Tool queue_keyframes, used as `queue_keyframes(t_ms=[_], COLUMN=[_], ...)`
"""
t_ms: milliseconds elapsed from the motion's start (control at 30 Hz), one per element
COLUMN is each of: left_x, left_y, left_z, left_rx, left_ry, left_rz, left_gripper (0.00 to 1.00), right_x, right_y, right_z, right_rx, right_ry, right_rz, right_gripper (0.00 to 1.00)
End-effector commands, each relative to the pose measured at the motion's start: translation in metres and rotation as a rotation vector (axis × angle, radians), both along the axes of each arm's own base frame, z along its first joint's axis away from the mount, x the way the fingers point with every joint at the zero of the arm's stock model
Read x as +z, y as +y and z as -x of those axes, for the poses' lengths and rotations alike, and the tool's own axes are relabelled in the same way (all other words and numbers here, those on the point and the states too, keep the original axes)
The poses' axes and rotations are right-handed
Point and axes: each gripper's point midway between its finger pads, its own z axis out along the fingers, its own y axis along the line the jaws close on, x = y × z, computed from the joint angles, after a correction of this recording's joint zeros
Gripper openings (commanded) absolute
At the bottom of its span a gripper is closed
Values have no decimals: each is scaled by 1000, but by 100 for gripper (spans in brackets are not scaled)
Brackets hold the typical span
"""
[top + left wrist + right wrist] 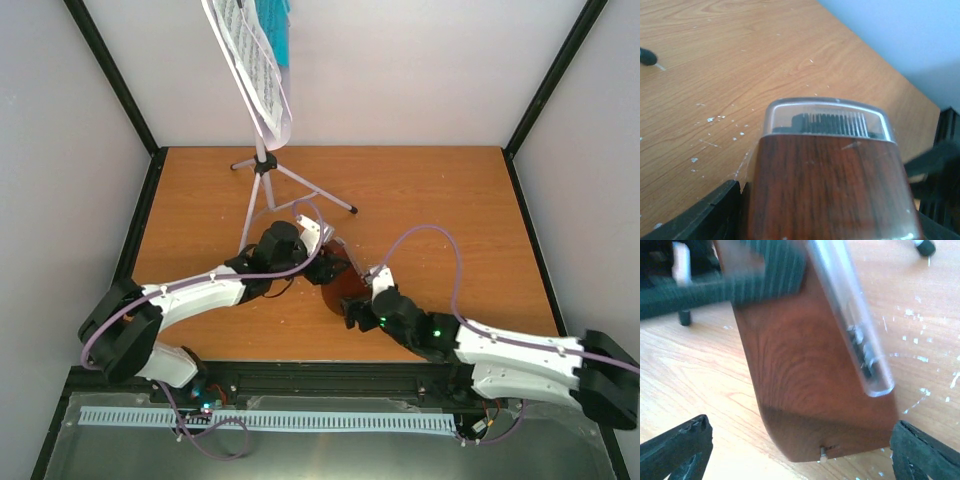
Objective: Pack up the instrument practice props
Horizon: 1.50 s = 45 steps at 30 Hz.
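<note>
The brown metronome [340,288] with its clear cover [827,117] is at the table's middle, tilted. My left gripper [328,266] is shut on its wooden sides; the metronome [825,185] fills the space between the black fingers [715,212]. My right gripper [354,306] is open around its base [810,390], the fingers [677,447] spread wide, the right one close to a corner. The silver-white tripod music stand [262,170] stands at the back. White sheet music [252,62] and a teal booklet [281,30] rest on its desk.
The stand's legs spread over the back of the orange wooden table [440,200], and one foot [350,210] is close behind the left gripper. A black foot tip shows in the left wrist view [646,56]. Grey walls enclose three sides.
</note>
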Motion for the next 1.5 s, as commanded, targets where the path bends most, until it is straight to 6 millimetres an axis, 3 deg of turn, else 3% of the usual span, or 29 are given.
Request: queue_keyframes(t_ms=[0, 167, 300, 367, 500, 600, 733, 833, 1000, 1167, 1467], left_x=[12, 20, 18, 27, 57, 71, 76, 96, 122, 114, 101], left_y=[-5, -11, -8, -6, 7, 27, 75, 111, 156, 182, 217], left_z=[32, 52, 49, 49, 62, 69, 36, 16, -1, -25, -47], left_rx=[-254, -380, -360, -341, -298, -243, -13, 101, 148, 154, 345], left_ry=[-210, -340, -355, -371, -413, -395, -253, -178, -137, -67, -147], left_rz=[-43, -52, -85, -62, 48, 127, 131, 189, 272, 243, 13], left_gripper=[46, 55, 82, 91, 96, 99, 99, 99, 100, 100, 99], right_x=[30, 57, 83, 97, 124, 131, 123, 114, 97, 83, 56], right_y=[-5, -8, -10, -9, -1, 10, 26, 36, 46, 34, 17], right_z=[13, 21, 21, 20, 15, 6, -11, -22, -13, 0, 3], right_rx=[108, 273, 396, 446, 546, 613, 689, 741, 850, 806, 665], right_ry=[-89, -115, -148, -176, -220, -219, -183, -142, -11, 21, 37], right_rz=[-78, -208, -333, -383, -420, -400, -356, -334, -386, -380, -340], right_gripper=[99, 100, 100, 100, 100, 100, 100, 100, 100, 99, 92])
